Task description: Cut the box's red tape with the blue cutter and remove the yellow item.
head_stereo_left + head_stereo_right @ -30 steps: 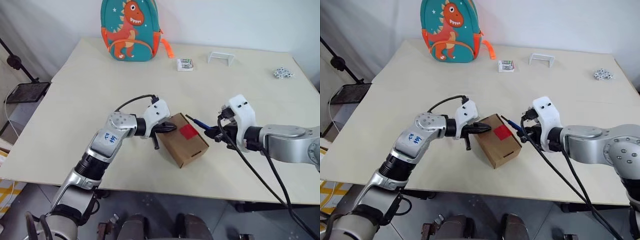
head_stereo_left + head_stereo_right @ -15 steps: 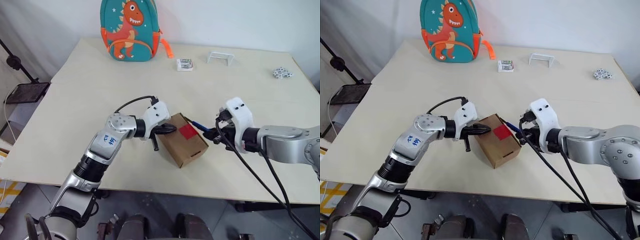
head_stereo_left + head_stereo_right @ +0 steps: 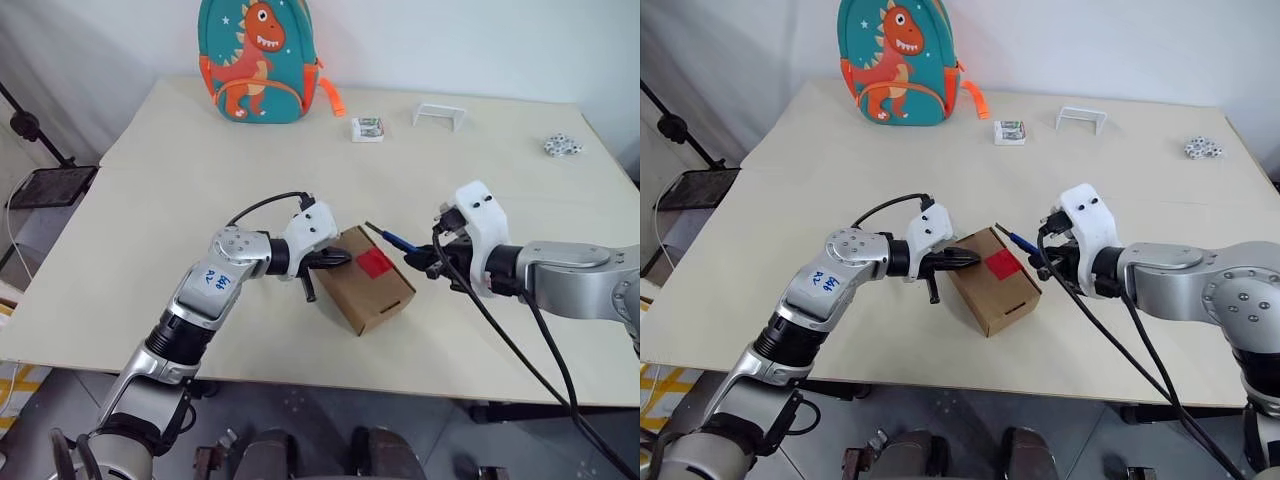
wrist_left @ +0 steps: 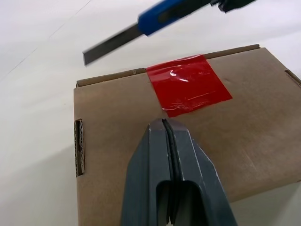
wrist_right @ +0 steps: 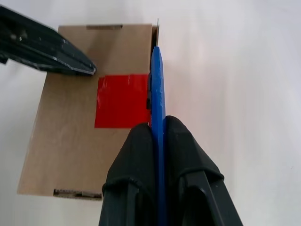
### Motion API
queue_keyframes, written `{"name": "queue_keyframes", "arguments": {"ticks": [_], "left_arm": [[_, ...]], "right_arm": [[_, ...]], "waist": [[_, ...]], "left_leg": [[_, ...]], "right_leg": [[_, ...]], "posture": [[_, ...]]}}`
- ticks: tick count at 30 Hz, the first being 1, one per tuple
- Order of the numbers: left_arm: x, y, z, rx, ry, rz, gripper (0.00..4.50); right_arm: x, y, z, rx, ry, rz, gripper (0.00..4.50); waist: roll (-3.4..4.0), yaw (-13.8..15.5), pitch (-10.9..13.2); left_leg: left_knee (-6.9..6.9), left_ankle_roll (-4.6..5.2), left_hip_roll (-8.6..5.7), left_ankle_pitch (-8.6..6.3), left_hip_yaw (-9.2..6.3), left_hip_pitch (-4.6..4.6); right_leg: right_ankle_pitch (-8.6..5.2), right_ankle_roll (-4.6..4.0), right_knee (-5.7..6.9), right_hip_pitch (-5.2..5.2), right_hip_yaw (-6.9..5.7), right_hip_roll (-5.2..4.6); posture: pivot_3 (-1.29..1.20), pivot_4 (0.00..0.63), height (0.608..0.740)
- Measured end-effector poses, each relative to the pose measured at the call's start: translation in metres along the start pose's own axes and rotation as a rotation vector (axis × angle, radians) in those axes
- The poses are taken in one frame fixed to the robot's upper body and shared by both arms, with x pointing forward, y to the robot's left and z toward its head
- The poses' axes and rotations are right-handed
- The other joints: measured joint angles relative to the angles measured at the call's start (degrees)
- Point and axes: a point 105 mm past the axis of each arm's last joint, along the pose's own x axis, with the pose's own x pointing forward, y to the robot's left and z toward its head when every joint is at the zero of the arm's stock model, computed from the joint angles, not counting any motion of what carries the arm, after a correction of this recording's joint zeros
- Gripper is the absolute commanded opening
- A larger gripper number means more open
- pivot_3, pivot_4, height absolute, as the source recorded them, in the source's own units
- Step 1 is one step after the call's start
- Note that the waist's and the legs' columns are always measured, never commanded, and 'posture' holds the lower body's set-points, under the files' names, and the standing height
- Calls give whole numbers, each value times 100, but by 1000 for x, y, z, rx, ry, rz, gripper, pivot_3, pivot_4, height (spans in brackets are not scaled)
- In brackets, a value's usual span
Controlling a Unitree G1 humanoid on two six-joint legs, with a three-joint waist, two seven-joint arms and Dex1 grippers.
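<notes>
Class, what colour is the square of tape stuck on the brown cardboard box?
Bright red tape, clearest in the left wrist view.

box (image 3: 365, 292) on table (image 3: 150, 200) (cutter (image 3: 392, 241) right)

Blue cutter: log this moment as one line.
right gripper: shut on blue cutter | blade by red tape edge | left gripper: shut, on box lid | tape uncut

Bright even light, soft shadows, perhaps slight blur on the blue cutter (image 4: 155, 21).
</notes>
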Motion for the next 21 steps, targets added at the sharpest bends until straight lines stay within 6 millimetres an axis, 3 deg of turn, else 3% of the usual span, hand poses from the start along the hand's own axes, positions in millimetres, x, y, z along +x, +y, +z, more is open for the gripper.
{"name": "queue_keyframes", "arguments": {"ticks": [21], "left_arm": [[-2, 0, 0, 1, 9, -2, 0]], "right_arm": [[4, 1, -16, 13, 70, 9, 74]], "waist": [[0, -2, 0]], "left_leg": [[0, 0, 0, 0, 0, 1]], "right_leg": [[0, 0, 1, 0, 1, 0]], "posture": [[0, 150, 740]]}}
